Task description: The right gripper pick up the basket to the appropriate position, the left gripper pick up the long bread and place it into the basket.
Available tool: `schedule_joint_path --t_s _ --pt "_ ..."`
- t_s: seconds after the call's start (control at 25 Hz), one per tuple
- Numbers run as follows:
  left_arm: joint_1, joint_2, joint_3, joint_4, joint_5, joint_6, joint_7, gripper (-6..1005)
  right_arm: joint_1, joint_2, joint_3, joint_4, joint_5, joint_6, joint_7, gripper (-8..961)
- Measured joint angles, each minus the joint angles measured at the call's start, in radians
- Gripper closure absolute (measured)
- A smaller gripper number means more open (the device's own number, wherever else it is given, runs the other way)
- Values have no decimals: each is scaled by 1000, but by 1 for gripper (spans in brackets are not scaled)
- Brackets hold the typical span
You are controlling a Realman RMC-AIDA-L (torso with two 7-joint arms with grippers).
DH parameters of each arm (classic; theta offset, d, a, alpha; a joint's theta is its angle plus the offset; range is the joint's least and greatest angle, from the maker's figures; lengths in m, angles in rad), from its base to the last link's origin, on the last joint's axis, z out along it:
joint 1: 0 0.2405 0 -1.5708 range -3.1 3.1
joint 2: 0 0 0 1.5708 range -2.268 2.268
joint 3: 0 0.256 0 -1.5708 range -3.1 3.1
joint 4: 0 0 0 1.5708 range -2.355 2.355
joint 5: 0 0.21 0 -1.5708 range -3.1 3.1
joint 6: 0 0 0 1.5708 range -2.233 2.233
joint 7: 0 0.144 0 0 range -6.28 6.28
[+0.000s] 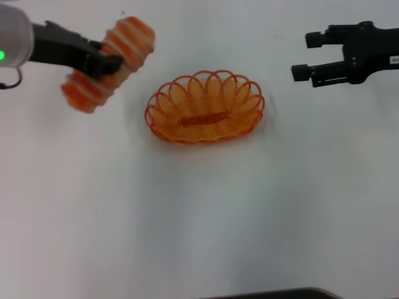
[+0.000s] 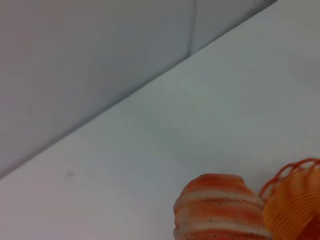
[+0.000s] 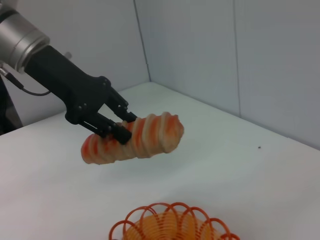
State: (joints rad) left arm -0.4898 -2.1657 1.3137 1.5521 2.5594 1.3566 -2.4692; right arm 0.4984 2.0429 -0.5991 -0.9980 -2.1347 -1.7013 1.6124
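Nearest thing: bare white table [image 1: 199, 237] is seen closest in the head view, with a dark edge at the very bottom.
Left gripper [image 1: 106, 64]: its fingers are clamped on the long bread [image 1: 109, 62], held across the loaf near its middle; in the right wrist view the black fingers [image 3: 120, 131] are seen pressed into the loaf's side.
Bread position: the loaf is carried clear of the table, tilted, off to the robot's left of the basket [image 1: 206, 107] and not yet over it.
Bread in the left wrist view: only one rounded striped end [image 2: 220, 210] is shown, with the basket rim just beside it.
Basket: it is set on the table at the centre, upright and empty.
Right gripper [image 1: 303, 64]: its fingers are spread apart, nothing is held, and it is kept well apart from the basket on the robot's right.
Handling, bread: it is judged light and fairly stiff, with ridges that should resist slipping; a grip at the middle is judged best for balance.
Handling, basket: thin loops are judged light and springy, easily shifted if bumped; the rim is the likely place to be taken.
Step in hand: the basket seems placed; the loaf is judged ready to be carried over and lowered lengthwise.
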Motion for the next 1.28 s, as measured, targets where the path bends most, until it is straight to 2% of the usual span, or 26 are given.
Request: schedule_joint_path --t_s 0.2,0.4,0.52,0.6,0.96,1.12,1.24,1.28 --pt "-117 -1 16 -152 -149 6 128 627 -24 -6 29 1 1 -24 -11 66" --pt "-249 -3 21 -387 -169 -13 149 660 -34 -3 27 4 1 -62 -10 66" --pt "-282 -5 26 -469 -182 -50 155 643 -34 0 21 9 0 -84 -7 67" --pt "-281 -6 31 -481 -216 -68 170 632 -33 3 19 10 -4 -86 -7 67" --pt "-206 1 -41 -452 -351 -66 242 404 -13 5 9 35 -5 -87 -13 67" --pt "-115 1 -149 -396 -468 17 333 265 -9 5 -8 35 -6 -88 -12 67" --pt "-50 6 -292 -386 -527 139 416 150 -7 3 -28 35 -6 -90 -7 66" --pt "-32 10 -350 -390 -536 190 448 144 -8 3 -31 35 -6 -91 -6 66"
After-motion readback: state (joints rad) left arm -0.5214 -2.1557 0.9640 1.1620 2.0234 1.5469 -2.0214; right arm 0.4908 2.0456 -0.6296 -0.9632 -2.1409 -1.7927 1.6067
